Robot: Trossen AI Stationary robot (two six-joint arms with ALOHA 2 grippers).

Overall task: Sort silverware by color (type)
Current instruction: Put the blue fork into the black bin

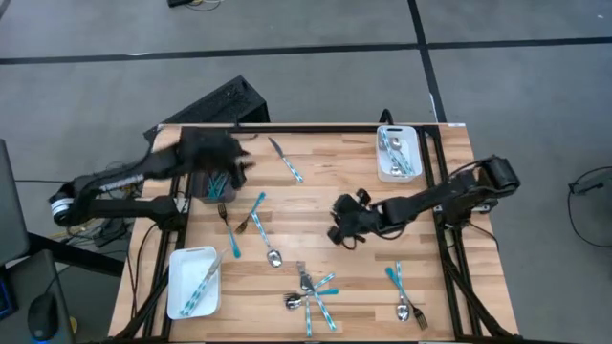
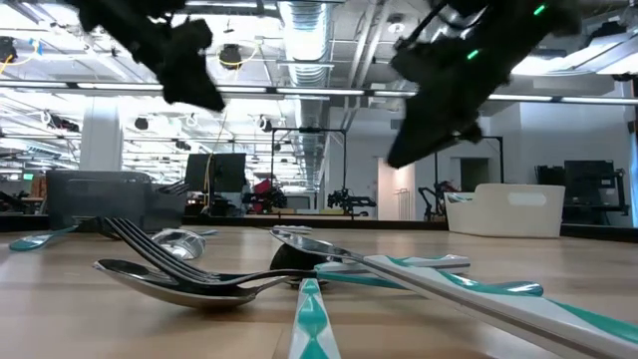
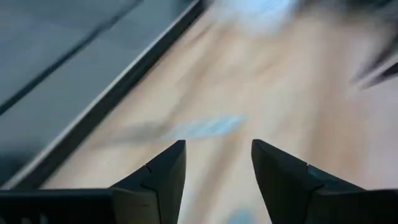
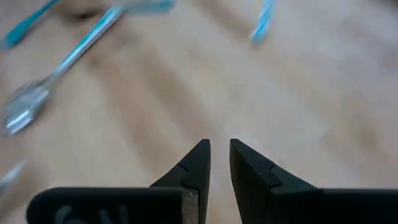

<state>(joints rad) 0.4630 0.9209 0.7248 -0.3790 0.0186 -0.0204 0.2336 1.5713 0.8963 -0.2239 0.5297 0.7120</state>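
1. My left gripper (image 1: 229, 164) is up beside the dark grey tray (image 1: 212, 186). My two left fingers (image 3: 163, 174) stand apart with nothing between them.
2. Teal-handled silverware (image 1: 217, 183) lies in that tray, beside my left fingers.
3. A knife (image 1: 286, 160) lies just past my left fingers, slanting, blade toward the far table edge.
4. A spoon (image 1: 264, 239) lies between my two grippers, bowl toward the near edge.
5. My right gripper (image 1: 342, 225) hangs over bare wood. Its fingers (image 4: 194, 165) are almost together and hold nothing.
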